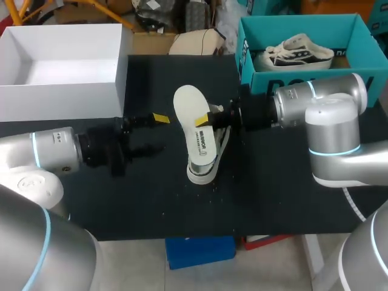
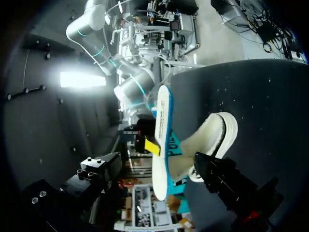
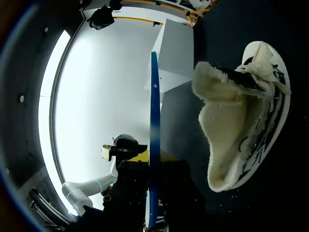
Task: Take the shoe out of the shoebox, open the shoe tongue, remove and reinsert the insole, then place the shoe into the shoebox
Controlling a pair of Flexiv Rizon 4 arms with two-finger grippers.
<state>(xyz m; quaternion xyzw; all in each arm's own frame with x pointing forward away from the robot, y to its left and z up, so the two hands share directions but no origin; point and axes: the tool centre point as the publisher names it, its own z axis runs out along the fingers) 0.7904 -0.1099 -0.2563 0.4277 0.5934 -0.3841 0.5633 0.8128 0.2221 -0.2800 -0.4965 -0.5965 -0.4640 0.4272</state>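
A white shoe lies on the black table near the middle, its opening turned toward my right gripper. My right gripper is shut on the white insole, which is held flat over the shoe. The right wrist view shows the insole as a thin blue strip beside the shoe. My left gripper stands open a short way left of the insole, holding nothing. In the left wrist view the insole and the shoe lie ahead of the open fingers.
A teal shoebox with a second white shoe inside stands at the back right. A white open box stands at the back left. The table's front edge runs close below the shoe.
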